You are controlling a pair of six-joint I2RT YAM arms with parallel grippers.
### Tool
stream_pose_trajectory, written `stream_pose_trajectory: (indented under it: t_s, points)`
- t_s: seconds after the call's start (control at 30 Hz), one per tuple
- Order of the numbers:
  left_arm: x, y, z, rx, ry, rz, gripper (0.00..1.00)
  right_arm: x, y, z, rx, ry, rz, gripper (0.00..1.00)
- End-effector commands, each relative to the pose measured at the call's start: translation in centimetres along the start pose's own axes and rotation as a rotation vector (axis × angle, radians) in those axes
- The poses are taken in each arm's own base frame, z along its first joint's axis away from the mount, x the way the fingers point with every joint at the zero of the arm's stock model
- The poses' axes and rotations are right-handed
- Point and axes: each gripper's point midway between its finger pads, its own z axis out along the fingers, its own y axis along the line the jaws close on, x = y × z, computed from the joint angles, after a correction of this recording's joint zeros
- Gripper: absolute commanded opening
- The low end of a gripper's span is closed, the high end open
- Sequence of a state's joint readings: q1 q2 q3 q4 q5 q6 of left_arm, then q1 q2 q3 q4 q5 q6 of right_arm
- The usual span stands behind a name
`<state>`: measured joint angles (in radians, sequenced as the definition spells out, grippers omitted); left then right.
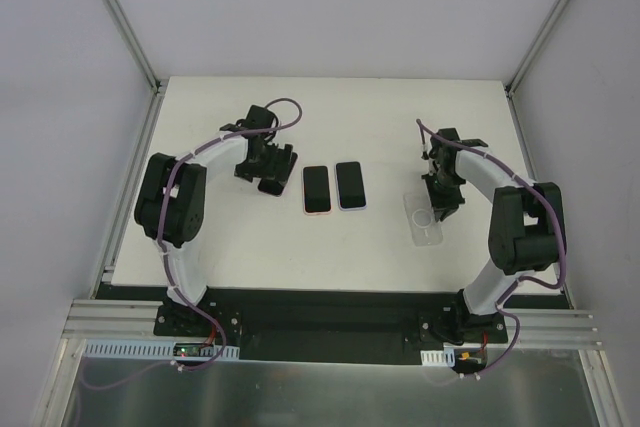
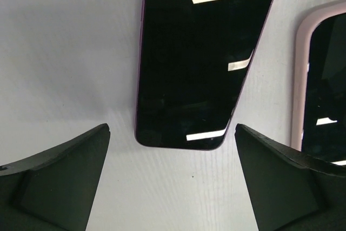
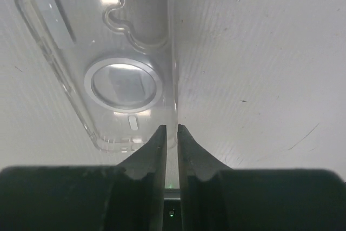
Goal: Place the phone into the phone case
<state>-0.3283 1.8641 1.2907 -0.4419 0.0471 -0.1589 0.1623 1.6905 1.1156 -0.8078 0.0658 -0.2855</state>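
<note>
Now | left pincer (image 2: 172,129) low, spread wide facing phone (image 2: 200,52) | right pincer (image 3: 172,128) down, not yet pinching case (image 3: 124,79) rim

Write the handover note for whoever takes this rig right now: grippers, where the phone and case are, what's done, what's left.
Left gripper: open and empty, fingers either side of the near end of the dark-rimmed phone, not touching it.
Right gripper: nearly shut, at the side rim of the clear case but not pinching it.
Things: two pale-rimmed phones lie face up side by side mid-table, the dark-rimmed phone to their left. The clear case lies flat to their right, with nothing in it.
Done: the right arm is at the case and the left arm is lined up on a phone.
Left: grasp the phone, carry it over and seat it in the clear case.
</note>
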Motion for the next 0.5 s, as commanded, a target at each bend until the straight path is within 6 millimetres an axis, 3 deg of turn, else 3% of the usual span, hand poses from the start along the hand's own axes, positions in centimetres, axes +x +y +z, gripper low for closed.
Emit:
stream_pose_trajectory:
  t_s: [0.0,0.17,0.47]
  points:
    - [0.4,-0.3,0.9,0.008,0.056,0.062,0.99,-0.4,0.6,-1.4,-0.031,-0.032,0.035,0.2]
    - [1.0,0.0,2.3,-0.044,0.09,0.103,0.99,-0.5,1.2,-1.6,-0.059,-0.039,0.061,0.36]
    - [1.6,-0.4,3.2,-0.046,0.123,0.128,0.99,-0.4,2.0,-1.3,-0.14,-0.051,0.134,0.53]
